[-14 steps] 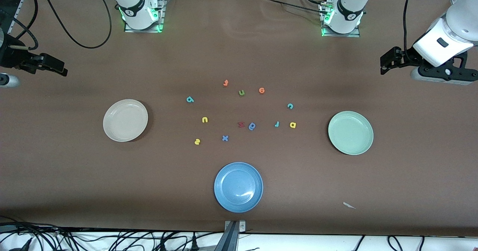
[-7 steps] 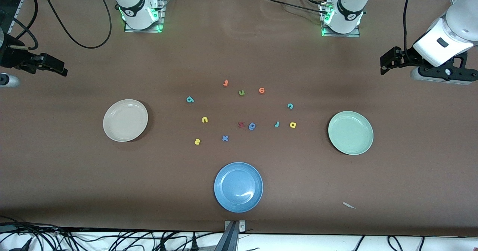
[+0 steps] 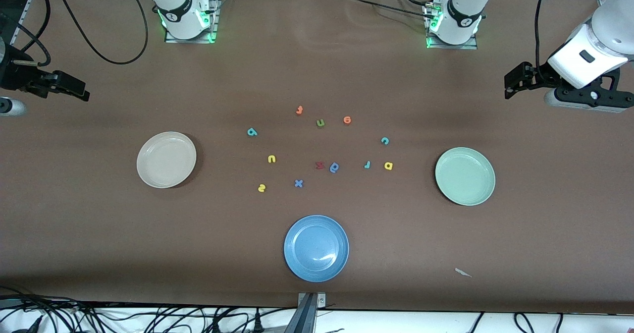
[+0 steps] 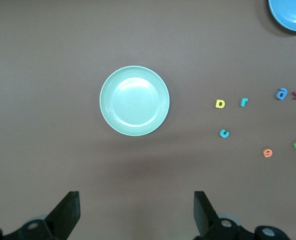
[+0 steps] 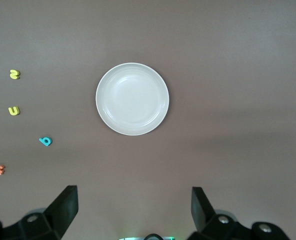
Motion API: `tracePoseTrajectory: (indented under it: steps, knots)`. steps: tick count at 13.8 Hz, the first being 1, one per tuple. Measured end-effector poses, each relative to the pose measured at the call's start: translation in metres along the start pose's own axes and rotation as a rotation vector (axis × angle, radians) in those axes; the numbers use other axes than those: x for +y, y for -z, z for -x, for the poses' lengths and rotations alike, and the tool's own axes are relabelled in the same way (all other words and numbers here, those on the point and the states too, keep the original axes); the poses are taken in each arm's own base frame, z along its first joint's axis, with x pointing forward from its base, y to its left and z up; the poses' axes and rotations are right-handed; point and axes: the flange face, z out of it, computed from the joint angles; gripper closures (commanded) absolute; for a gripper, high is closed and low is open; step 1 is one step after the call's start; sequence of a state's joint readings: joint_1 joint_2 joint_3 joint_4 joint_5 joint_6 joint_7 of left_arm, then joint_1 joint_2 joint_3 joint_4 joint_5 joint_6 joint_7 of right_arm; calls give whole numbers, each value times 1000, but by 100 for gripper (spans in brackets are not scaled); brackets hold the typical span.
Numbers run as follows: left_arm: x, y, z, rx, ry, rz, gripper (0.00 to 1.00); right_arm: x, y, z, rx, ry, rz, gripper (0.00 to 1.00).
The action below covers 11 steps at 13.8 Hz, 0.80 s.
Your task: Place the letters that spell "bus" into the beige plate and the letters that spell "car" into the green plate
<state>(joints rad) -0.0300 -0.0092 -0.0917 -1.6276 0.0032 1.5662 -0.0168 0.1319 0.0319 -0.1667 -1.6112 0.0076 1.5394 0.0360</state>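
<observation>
Front view shows no letter sorted yet: nearest the camera lies the yellow "s" (image 3: pixel 261 188), then the yellow "u" (image 3: pixel 271 159), teal "r" (image 3: pixel 367 164) and yellow "a" (image 3: pixel 388 165), then the teal "c" (image 3: pixel 385 140) and teal "b" (image 3: pixel 252 132), all on the table (image 3: pixel 99 234) between the empty beige plate (image 3: pixel 166 159) and the empty green plate (image 3: pixel 465 176). Both arms wait, the right claw (image 5: pixel 133 212) over the table beside the beige plate, the left claw (image 4: pixel 137 215) beside the green plate, each spread wide and holding nothing. Next, I judge, one claw must descend onto a tiny letter, avoiding the decoys around it.

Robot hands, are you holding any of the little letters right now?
No. The left gripper and the right gripper are both open and empty, each waiting at its own end of the table.
</observation>
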Motion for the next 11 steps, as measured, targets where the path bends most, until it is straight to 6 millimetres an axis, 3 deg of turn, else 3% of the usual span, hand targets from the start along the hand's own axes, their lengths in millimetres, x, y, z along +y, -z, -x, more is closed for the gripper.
tracePoseTrajectory:
  steps: [9, 11]
  knots:
    - [1, 0, 0, 0, -1, 1, 0, -14, -20, -7, -51, 19, 6, 0]
    - [4, -4, -1, -12, -9, 4, 0, -25, -22, -11, -38, 31, 5, 0]
